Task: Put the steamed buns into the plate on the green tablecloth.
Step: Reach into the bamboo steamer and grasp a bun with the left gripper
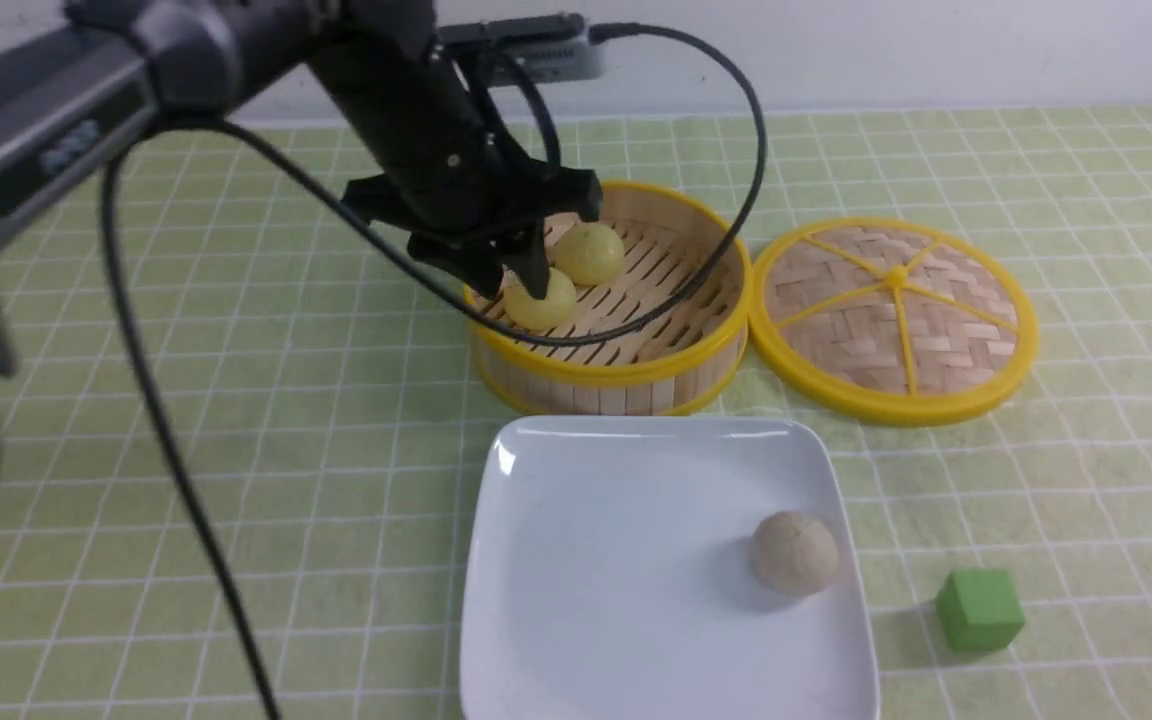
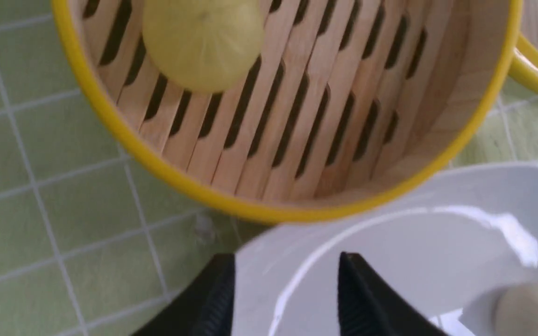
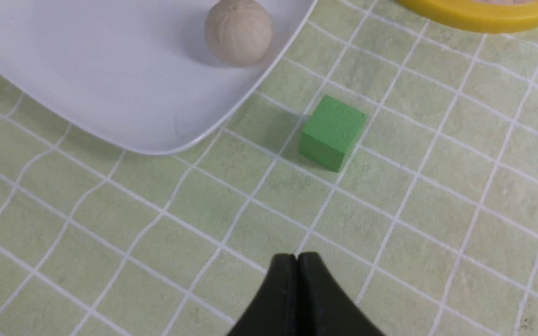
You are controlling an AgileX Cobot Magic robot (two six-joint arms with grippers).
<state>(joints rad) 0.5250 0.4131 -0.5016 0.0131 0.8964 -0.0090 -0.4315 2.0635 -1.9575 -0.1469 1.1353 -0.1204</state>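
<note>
Two pale yellow steamed buns [image 1: 588, 252] [image 1: 546, 305] lie in the bamboo steamer [image 1: 636, 372]. The greyish bun [image 1: 794, 552] rests on the white square plate [image 1: 596, 600], toward its right side, on the green tablecloth [image 1: 286, 450]. My left gripper [image 1: 514, 282] is still in the air above the steamer, short of the nearer yellow bun. In the left wrist view its fingers [image 2: 222, 280] stand apart with nothing between them, so the left gripper [image 2: 283, 261] is open, with one yellow bun [image 2: 203, 42] beyond it. My right gripper [image 3: 296, 256] is shut and empty above the cloth, short of the plate [image 3: 110, 93].
The steamer's woven lid [image 1: 896, 310] lies flat to the right of the steamer. A green cube [image 1: 979, 608] sits on the cloth just right of the plate's near corner, also ahead of the right gripper as the green cube [image 3: 332, 130]. The left arm's cable loops over the steamer.
</note>
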